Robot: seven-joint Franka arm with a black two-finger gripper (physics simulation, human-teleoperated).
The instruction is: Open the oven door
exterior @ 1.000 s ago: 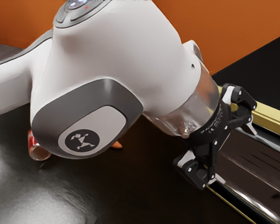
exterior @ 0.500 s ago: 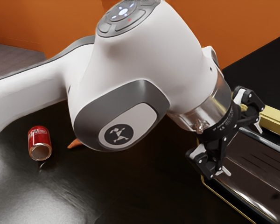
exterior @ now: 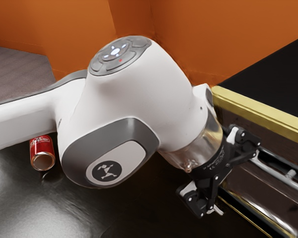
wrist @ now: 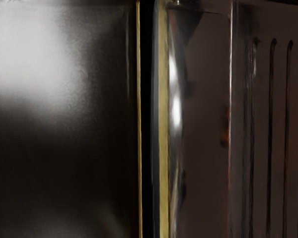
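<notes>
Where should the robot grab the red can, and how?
Probably around the middle of the red can, coming from above and squeezing its two curved sides. It looks like it's lying down with a round end facing the camera, so those sides should fit a pinch across it.

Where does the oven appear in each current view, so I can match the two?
Exterior view: the oven runs along the exterior view's right, its black top beyond the open end effector.
Wrist view: its slotted brown surface lies across the gold edging from the glossy dark tabletop.
Shared landmark: the thin gold line bordering the dark tabletop.
</notes>
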